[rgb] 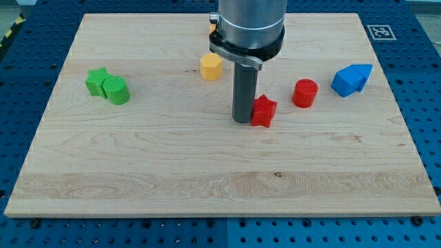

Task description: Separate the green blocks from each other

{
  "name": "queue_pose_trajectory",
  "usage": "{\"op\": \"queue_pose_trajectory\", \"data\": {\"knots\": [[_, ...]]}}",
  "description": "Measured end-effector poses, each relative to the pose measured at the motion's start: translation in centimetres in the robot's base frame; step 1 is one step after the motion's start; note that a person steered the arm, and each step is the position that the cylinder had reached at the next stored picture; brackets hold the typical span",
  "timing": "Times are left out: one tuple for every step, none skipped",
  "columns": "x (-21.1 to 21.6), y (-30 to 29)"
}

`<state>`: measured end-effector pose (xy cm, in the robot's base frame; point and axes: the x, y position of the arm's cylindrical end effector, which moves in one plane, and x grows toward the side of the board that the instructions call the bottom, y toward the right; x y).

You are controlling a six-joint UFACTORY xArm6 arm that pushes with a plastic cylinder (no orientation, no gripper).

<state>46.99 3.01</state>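
At the view's left, a green star block (96, 80) and a green cylinder (116, 90) sit touching each other on the wooden counter (138, 172). Near the view's top centre lies a yellow hexagonal block (211, 67). The arm's dark rod descends at centre; its tip (241, 121) rests just beside the left side of a red star block (263, 111), well apart from the green pair. This rod is the arm's hand, low at the counter. Rightward stand a red cylinder (304, 93) and two adjoining blue blocks (351, 79).
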Motion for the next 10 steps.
{"op": "queue_pose_trajectory", "data": {"knots": [[0.5,-2.6],[0.9,-8.4],[0.9,-14.9],[0.9,-21.9],[0.1,-29.4],[-2.4,-33.3],[-2.7,-33.5],[-6.5,-33.4],[-12.5,-33.4],[-12.9,-33.4]]}}
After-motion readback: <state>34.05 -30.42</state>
